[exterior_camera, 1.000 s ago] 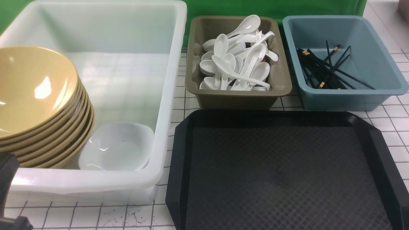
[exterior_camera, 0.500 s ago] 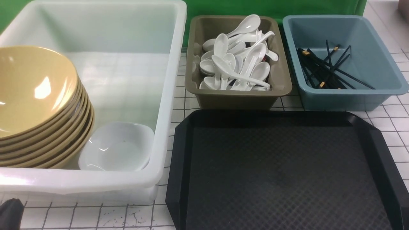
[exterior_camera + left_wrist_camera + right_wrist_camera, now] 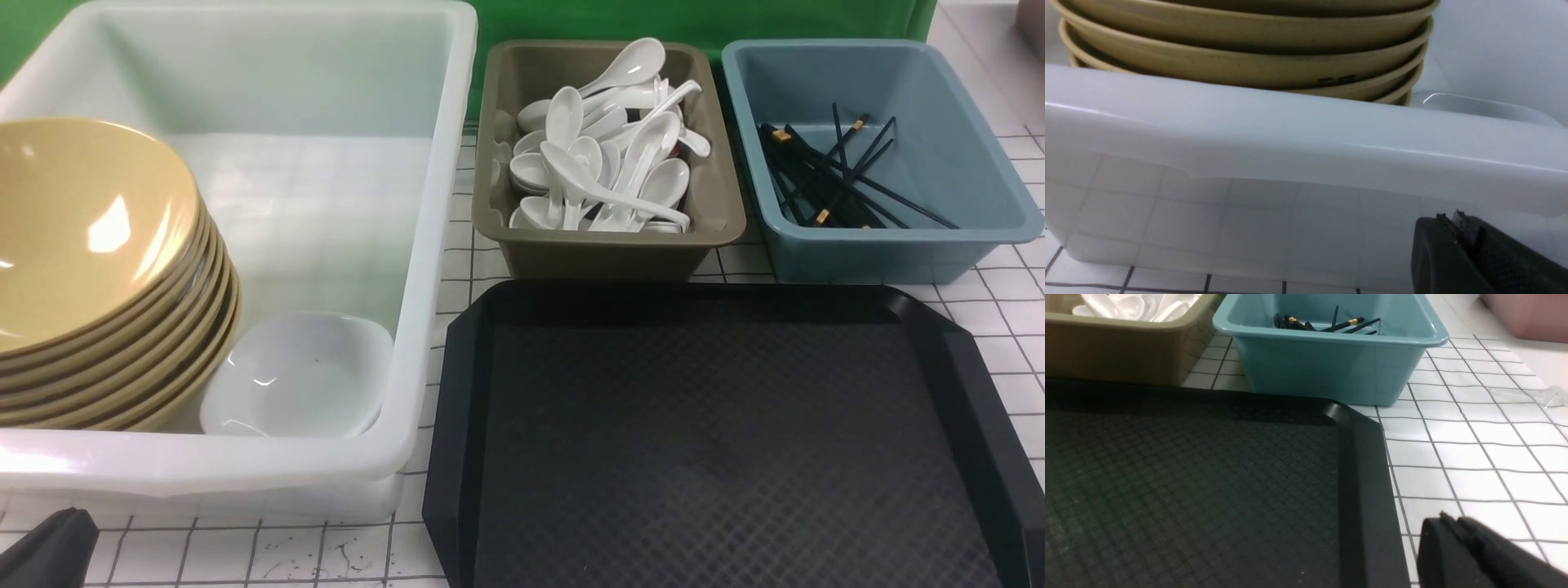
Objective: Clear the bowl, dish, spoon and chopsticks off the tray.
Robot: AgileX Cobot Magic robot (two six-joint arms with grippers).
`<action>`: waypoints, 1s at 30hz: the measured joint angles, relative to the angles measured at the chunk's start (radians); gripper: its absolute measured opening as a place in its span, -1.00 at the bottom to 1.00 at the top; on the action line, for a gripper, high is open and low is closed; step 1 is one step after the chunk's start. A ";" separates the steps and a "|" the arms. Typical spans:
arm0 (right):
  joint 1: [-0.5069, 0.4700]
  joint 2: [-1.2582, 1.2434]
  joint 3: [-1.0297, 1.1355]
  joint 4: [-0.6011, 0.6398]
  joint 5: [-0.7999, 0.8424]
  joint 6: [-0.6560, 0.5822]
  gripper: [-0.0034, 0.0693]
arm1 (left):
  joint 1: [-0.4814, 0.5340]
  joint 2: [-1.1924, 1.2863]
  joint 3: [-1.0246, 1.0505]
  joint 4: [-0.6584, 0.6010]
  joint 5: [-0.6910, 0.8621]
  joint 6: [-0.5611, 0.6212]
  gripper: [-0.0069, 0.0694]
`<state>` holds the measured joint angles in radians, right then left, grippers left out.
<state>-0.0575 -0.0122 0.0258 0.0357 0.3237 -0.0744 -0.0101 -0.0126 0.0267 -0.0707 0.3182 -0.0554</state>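
From the front, the black tray (image 3: 735,433) sits near, on the right, and nothing lies on its floor. On the left is a big white tub (image 3: 245,465). Inside it a stack of yellow bowls leans at the left, with the top bowl (image 3: 82,220) facing up. The white dish (image 3: 298,376) sits just beside the stack, at the tub's near wall. Far in the middle, an olive tub (image 3: 604,245) is full of white spoons, so I cannot pick out the task's own spoon (image 3: 608,155) from the pile. Far on the right, a blue tub (image 3: 890,245) holds the black chopsticks (image 3: 833,175). A bit of the left gripper (image 3: 49,551) peeks in at the near left corner.

From the left wrist, the white tub's near wall fills the view, with bowl rims above it. Two dark fingers show, tips together, so the gripper is closed.

From the right wrist, the tray's far right corner and the blue tub show. The right gripper (image 3: 1478,555) is just a dark tip low beside the tray, so I cannot tell its state.

I think the job looks finished. The next move is probably just pulling both arms away without bumping the tubs.
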 joint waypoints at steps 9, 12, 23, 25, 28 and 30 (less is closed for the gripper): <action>0.000 0.000 0.000 0.000 0.000 0.000 -0.67 | 0.000 0.000 0.000 -0.006 0.000 0.000 -0.83; 0.000 0.000 0.000 0.000 0.000 0.000 -0.66 | 0.000 0.000 0.000 -0.006 0.000 0.000 -0.83; 0.000 0.000 0.000 0.000 0.000 0.000 -0.63 | 0.000 0.000 0.000 -0.006 0.000 0.000 -0.83; 0.000 0.000 0.000 0.000 0.000 0.000 -0.63 | 0.000 0.000 0.000 -0.006 0.000 0.000 -0.83; 0.000 0.000 0.000 0.000 0.000 0.000 -0.63 | 0.000 0.000 0.000 -0.006 0.000 0.000 -0.83; 0.000 0.000 0.000 0.000 0.000 0.000 -0.63 | 0.000 0.000 0.000 -0.006 0.000 0.000 -0.83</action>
<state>-0.0575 -0.0122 0.0258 0.0357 0.3237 -0.0744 -0.0101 -0.0126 0.0267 -0.0770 0.3182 -0.0554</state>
